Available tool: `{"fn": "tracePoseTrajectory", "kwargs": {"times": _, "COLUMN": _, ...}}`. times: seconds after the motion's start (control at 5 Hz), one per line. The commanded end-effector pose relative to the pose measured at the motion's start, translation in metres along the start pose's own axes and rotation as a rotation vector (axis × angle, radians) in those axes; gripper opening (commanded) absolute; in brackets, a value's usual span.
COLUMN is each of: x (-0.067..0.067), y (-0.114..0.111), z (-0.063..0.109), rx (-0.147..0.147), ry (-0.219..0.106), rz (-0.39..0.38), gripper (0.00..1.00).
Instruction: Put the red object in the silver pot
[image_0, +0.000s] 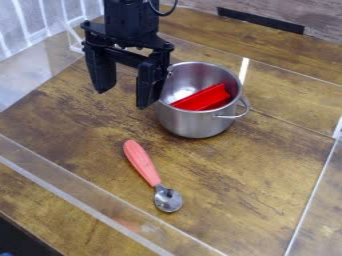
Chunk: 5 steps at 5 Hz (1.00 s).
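Wooden table (80, 130), clear walls (54, 40) around.

We see a spoon (147, 172) with an orange-red handle lying on the brown wooden table (254, 185); clear walls (310, 215) stand around it.

One silver pot (201, 100) holding one red object (203, 98) is seen just right of the jaws of one gripper (123, 88), and one red-handled spoon (148, 173) below them.

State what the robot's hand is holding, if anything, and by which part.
Nothing is held: the hand is open and empty, left of the silver pot.
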<state>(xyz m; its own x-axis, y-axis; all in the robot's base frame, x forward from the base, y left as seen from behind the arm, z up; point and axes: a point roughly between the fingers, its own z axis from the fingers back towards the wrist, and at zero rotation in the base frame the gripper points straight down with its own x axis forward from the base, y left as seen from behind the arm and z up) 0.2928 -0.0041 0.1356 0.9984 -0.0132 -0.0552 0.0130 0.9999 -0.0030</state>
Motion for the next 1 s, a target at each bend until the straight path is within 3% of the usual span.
{"fn": "tracePoseTrajectory", "kwargs": {"times": 0.0, "x": 0.000, "y": -0.008, "z": -0.001, "rx": -0.004, "ry": 0.000, "rz": -0.031, "gripper": 1.00}}
{"fn": "tracePoseTrajectory", "kwargs": {"times": 0.2, "x": 0.008, "y": -0.011, "z": -0.005, "rx": -0.013, "ry": 0.000, "rz": 0.043, "gripper": 1.00}}
{"fn": "tracePoseTrajectory", "kwargs": {"times": 0.4, "x": 0.017, "y": -0.008, "z": 0.005, "rx": -0.011, "ry": -0.029, "rz": 0.104, "gripper": 1.00}}
{"fn": "tracePoseTrajectory", "kwargs": {"times": 0.6, "x": 0.010, "y": -0.014, "z": 0.014, "rx": -0.016, "ry": -0.054, "rz": 0.034, "gripper": 1.00}}
{"fn": "tracePoseTrajectory", "kwargs": {"times": 0.8, "x": 0.004, "y": -0.004, "z": 0.013, "rx": -0.022, "ry": -0.056, "rz": 0.010, "gripper": 1.00}}
